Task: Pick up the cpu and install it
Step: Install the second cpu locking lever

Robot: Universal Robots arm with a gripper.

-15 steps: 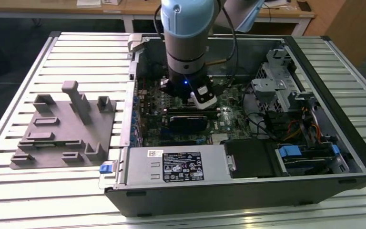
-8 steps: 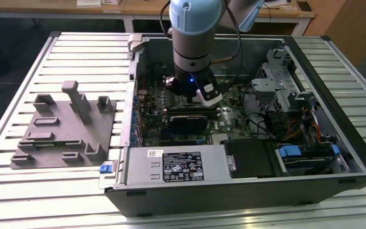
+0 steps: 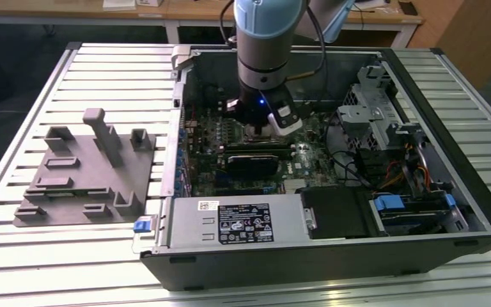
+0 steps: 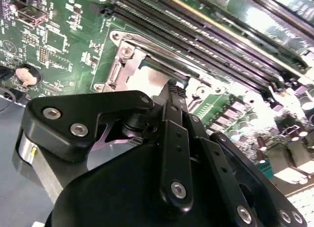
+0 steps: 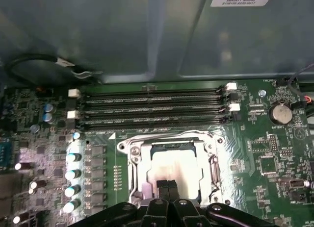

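- Silvery and pale, the cpu point(image 5: 175, 169) lies flat inside the socket frame point(image 5: 133, 161) on the green motherboard point(image 5: 274, 158), as we see in the first wrist view.
- We find the gripper point(image 5: 168, 186) low over the near edge of the cpu, its two black fingertips point(image 5: 162, 187) pressed together with nothing between them.
- In the exterior view's middle, we see the arm point(image 3: 267, 45) reaching down into the open computer case point(image 3: 416, 77).
- Grey fixture blocks point(image 3: 87, 169) sit on the slatted table point(image 3: 23, 256) at the exterior view's left, close beside the case.

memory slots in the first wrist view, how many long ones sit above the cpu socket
4, stacked in parallel rows between the cpu socket and the case wall: slots at and, nearest the socket. White latches mark some ends; none looks hidden.
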